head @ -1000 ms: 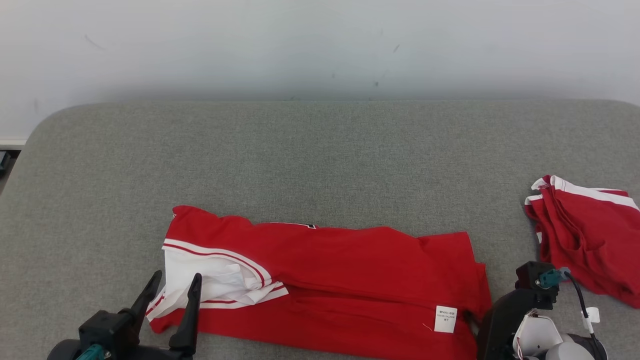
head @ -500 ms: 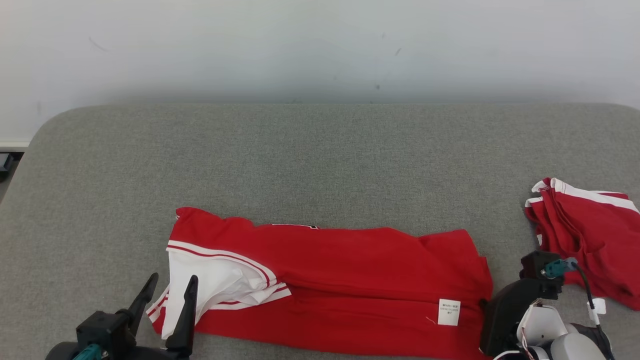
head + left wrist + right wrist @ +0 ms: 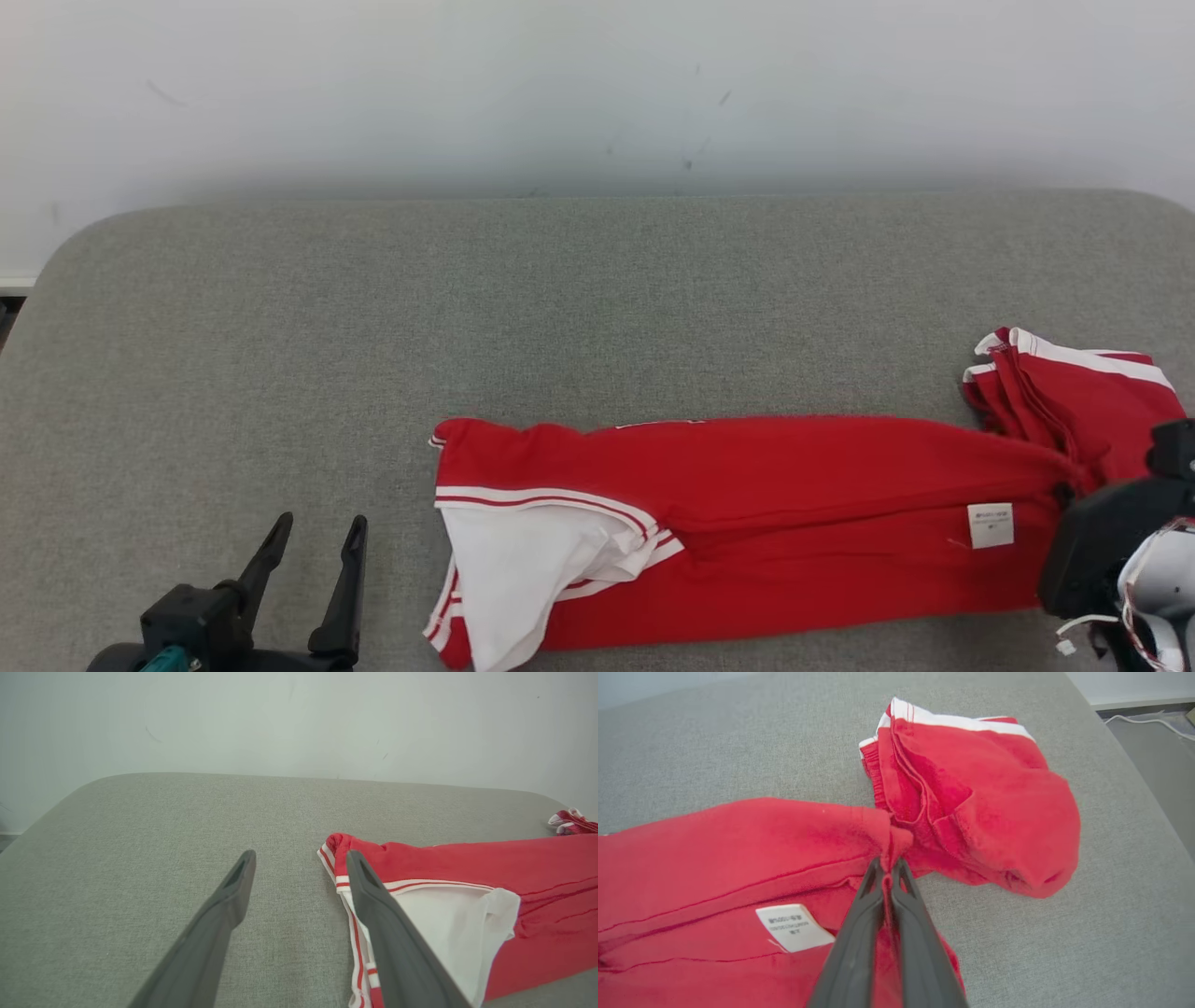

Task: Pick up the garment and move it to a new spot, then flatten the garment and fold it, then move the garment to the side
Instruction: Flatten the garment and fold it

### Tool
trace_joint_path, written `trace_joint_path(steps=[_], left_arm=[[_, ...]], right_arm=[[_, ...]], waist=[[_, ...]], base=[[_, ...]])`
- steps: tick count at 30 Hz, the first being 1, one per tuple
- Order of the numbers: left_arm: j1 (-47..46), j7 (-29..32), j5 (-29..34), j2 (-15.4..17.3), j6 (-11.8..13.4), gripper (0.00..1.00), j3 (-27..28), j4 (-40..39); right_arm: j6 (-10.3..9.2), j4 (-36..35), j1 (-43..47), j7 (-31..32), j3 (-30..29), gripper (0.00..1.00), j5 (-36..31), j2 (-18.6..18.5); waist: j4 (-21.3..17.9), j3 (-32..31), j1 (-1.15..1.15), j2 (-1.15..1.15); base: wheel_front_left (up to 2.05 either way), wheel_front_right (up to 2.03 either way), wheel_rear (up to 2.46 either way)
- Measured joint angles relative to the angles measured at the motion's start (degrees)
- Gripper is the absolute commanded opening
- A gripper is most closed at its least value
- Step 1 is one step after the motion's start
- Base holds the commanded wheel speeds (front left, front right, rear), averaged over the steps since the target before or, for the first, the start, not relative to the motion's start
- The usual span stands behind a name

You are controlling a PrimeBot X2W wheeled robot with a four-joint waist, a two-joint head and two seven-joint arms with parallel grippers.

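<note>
On a grey padded surface (image 3: 597,299), toward 5 o'clock in the head view, the red garment (image 3: 747,523) lies as a long band folded lengthwise. Its white-trimmed end spills loose at 6 o'clock, and its white label (image 3: 990,525) sits face up near 4 o'clock. The right gripper (image 3: 888,868), clamped tight, pinches a tuck of the garment's red cloth at the 4 o'clock end, where it meets a second red garment (image 3: 1074,392) bunched at 3 o'clock. The left gripper (image 3: 320,521) hovers at 7 o'clock, fingers spread wide and holding nothing, apart from the cloth. Flattening and a lengthwise fold look done. The band appears not yet folded across, and the white panel lies untidy. What is left, by the look of it, is finishing the fold and setting the garment at the side; if this grip already serves that last move, only the release is left.
</note>
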Motion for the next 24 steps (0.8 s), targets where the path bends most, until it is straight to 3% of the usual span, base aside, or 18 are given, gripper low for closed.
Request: trace_joint_path(steps=[7, 13, 24], left_arm=[[0.0, -0.2, 0.0, -0.4, 0.0, 1.00, -0.4, 0.0], [0.0, -0.2, 0.0, -0.9, 0.0, 1.00, -0.9, 0.0], [-0.2, 0.1, 0.0, -1.6, -0.5, 1.00, -2.6, 0.6]], right_arm=[[0.00, -5.8, -0.1, 1.3, -2.4, 0.00, -2.2, -1.9], [0.19, -9.3, -0.3, 3.6, 2.6, 0.00, -2.6, -1.4], [5.22, -8.9, -8.4, 8.2, 16.3, 0.00, -3.1, 2.2]], waist=[[-0.2, 0.0, 0.00, 0.00], [0.2, 0.1, -0.01, 0.00], [2.6, -0.5, 0.00, 0.00]], base=[[0.00, 0.00, 0.00], [0.00, 0.00, 0.00], [0.00, 0.00, 0.00]])
